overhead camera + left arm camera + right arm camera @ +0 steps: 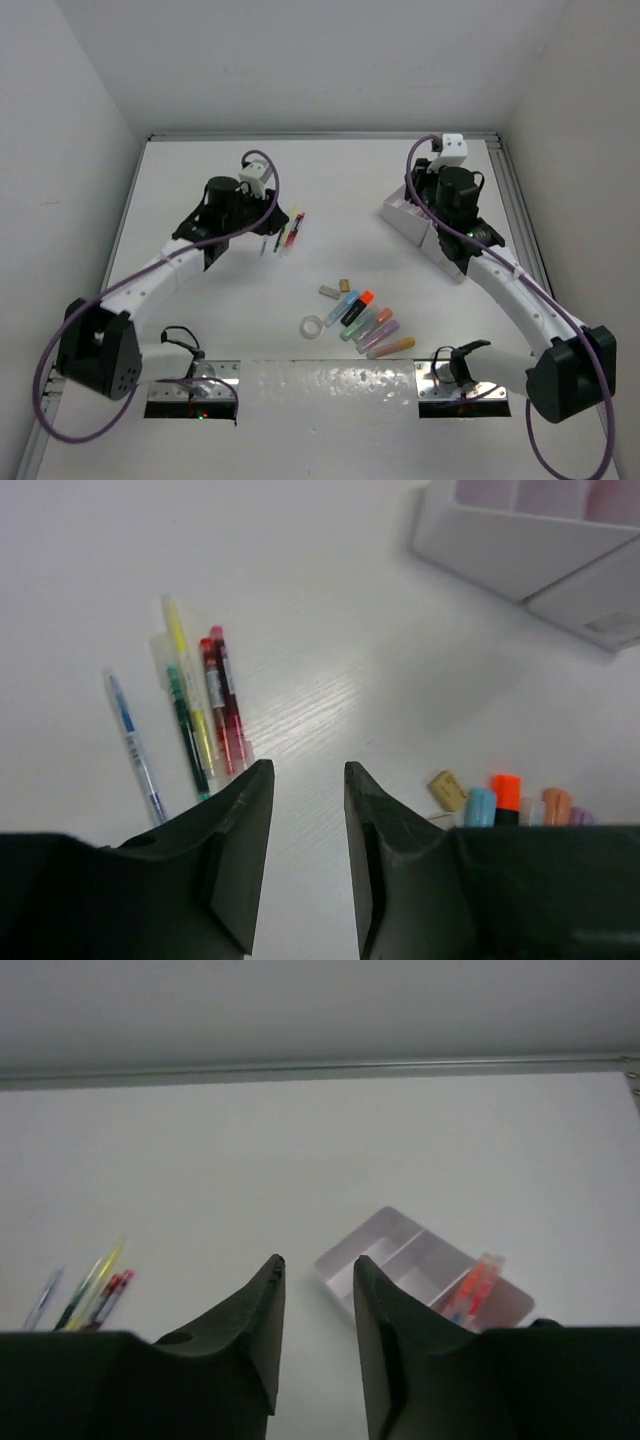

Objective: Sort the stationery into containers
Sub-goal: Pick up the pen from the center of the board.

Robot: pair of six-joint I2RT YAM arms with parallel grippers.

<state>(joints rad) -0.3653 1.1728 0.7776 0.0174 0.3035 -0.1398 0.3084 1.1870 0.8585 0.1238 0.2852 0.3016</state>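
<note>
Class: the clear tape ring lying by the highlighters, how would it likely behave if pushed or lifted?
The tape ring lies flat, so a push would probably slide it, not roll it. It looks small and thin, so likely light. Its low rim may be hard to pinch.

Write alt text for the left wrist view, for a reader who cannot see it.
The left gripper, jaws slightly apart and holding nothing, hangs over the white table. Several thin coloured pens lie side by side left of centre. The corner of an organizer shows top right; a beige eraser and highlighter tips show bottom right.
</note>
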